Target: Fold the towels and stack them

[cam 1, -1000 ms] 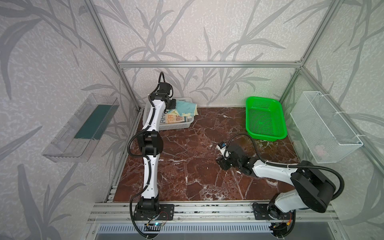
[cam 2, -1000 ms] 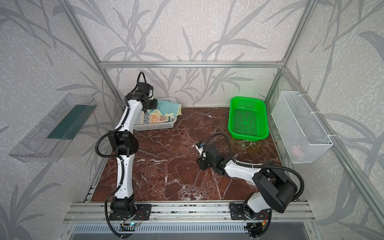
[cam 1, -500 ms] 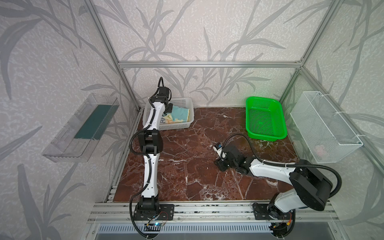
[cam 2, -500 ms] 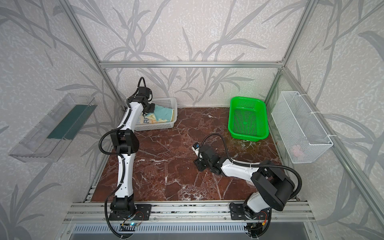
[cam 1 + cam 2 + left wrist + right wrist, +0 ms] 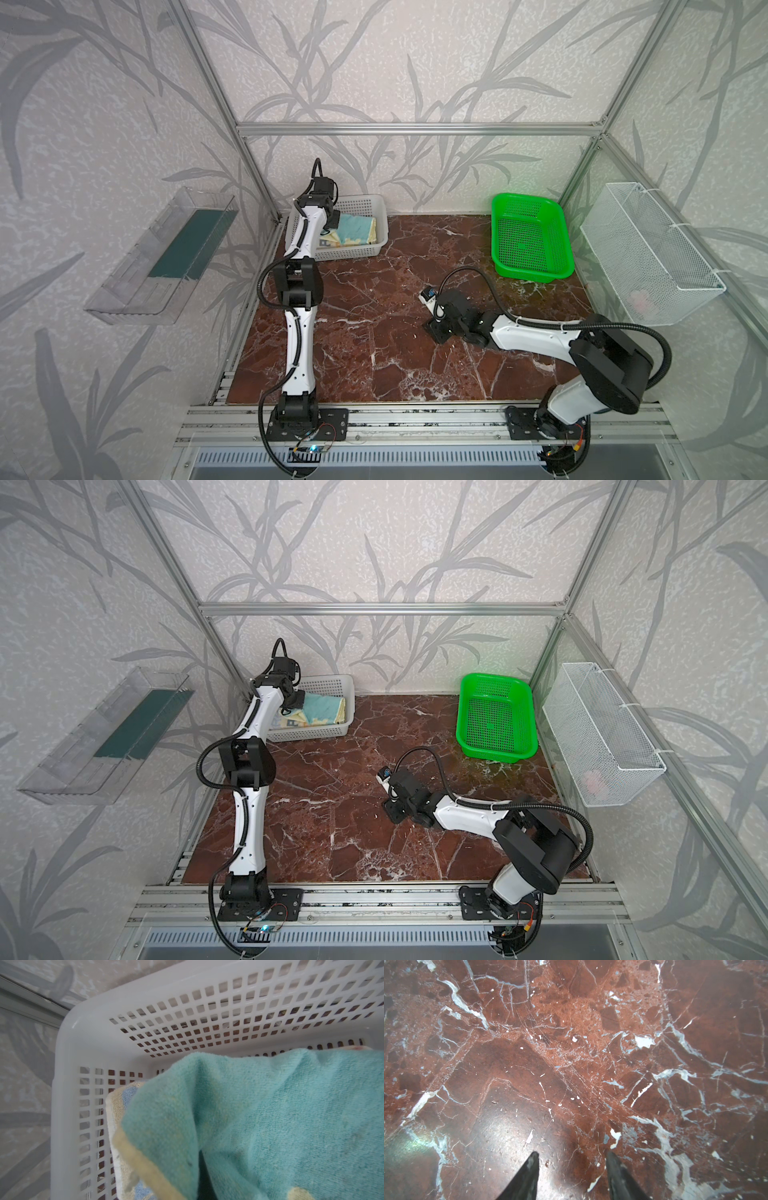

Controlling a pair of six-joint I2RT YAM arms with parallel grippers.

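Two grippers: left gripper (image 5: pixel 335 219) is pinched onto the teal towel (image 5: pixel 270 1118), which bunches at its fingers inside the white basket (image 5: pixel 66 1068). Right gripper (image 5: pixel 572 1156) fingers sit spread, just bare marble table (image 5: pixel 571 1043) between them.

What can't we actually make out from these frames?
- Left gripper: fingertips hidden by the left arm in both top views and by the teal towel in the left wrist view; grip unconfirmed.
- Lower towels: only edges show under the teal one; count unclear.
- Pink item in the wire basket: too small, behind mesh.
- Right gripper: only tips, cut off by the right wrist view's edge.
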